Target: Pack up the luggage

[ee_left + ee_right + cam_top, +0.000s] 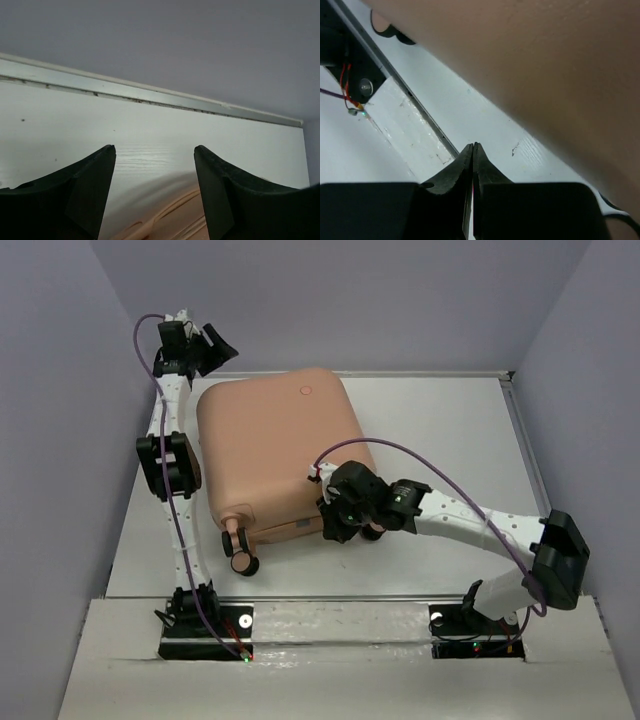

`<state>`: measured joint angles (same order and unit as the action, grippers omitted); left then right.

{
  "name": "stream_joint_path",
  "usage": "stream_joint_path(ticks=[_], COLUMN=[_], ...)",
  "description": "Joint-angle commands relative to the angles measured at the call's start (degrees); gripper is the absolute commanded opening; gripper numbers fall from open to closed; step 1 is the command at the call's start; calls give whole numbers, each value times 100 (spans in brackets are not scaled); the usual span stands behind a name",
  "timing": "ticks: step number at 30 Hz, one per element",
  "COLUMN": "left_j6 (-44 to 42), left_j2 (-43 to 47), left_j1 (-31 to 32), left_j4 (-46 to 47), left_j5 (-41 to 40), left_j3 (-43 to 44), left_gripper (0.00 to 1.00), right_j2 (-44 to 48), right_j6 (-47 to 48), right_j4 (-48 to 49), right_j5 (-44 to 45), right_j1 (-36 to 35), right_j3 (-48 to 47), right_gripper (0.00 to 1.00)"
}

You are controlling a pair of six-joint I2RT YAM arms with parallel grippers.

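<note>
A white wood-grain table (440, 430) fills the floor of a booth with plain lavender-grey walls (350, 290). A thin metal rail (125, 92) runs along the table's far edge. The luggage (275, 455) lies closed and flat on the left-centre of the table, with a caster wheel (240, 543) at its near corner. The left gripper (155, 150) hangs by the case's far-left corner, jaws apart and empty. The right gripper (473, 145) sits low by the near side, fingers pressed together on nothing.

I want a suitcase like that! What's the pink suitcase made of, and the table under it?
The luggage looks like hard moulded plastic with a matte finish: smooth shell, rounded corners. The table looks like white painted or laminated wood, since faint grain shows, maybe printed.
</note>
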<state>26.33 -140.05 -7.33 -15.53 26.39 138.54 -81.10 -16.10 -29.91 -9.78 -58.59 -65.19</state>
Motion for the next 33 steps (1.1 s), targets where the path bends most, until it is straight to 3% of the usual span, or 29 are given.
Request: stream_joint_path(ticks=[1, 6, 9, 12, 13, 16, 19, 22, 25, 31, 33], left_j6=[-153, -1408, -1709, -1912, -1929, -1939, -1406, -885, -656, -321, -251], left_j2=[-390, -577, -138, 652, 1098, 1742, 2515, 2947, 3834, 5302, 5881], left_j1=[363, 707, 970, 1032, 1050, 1093, 1225, 1295, 1629, 2200, 2437], left_j4=[771, 358, 541, 892, 1172, 1420, 1421, 1421, 1500, 1352, 1333], left_j5=[1648, 2456, 3194, 3285, 3163, 2574, 1576, 1334, 535, 376, 262], left_j3=[419, 61, -1071, -2608, -3465, -4943, -5904, -6662, -7770, -9466, -9800], left_gripper=[73, 69, 59, 53, 53, 49, 46, 39, 39, 36, 37], right_j2=[-362, -705, -627, -530, -547, -635, -784, -1169, -1732, -3041, -3508], right_j6=[-25, -51, -104, -34, 53, 159, 238, 265, 309, -191, -551], right_j4=[73, 108, 318, 521, 565, 802, 1302, 1461, 1541, 1322, 1295], right_j5=[898, 1400, 1383, 1295, 1277, 1067, 706, 294, -120, -1533, -2078], right_j1=[-12, 49, 277, 672, 847, 1243, 1867, 2376, 2623, 2949, 3072], right_j3=[-371, -433, -302, -231, -222, -336, -511, -863, -1609, -3867, -4395], right_gripper=[7, 7, 7, 7, 7, 7, 7, 7, 7, 8, 12])
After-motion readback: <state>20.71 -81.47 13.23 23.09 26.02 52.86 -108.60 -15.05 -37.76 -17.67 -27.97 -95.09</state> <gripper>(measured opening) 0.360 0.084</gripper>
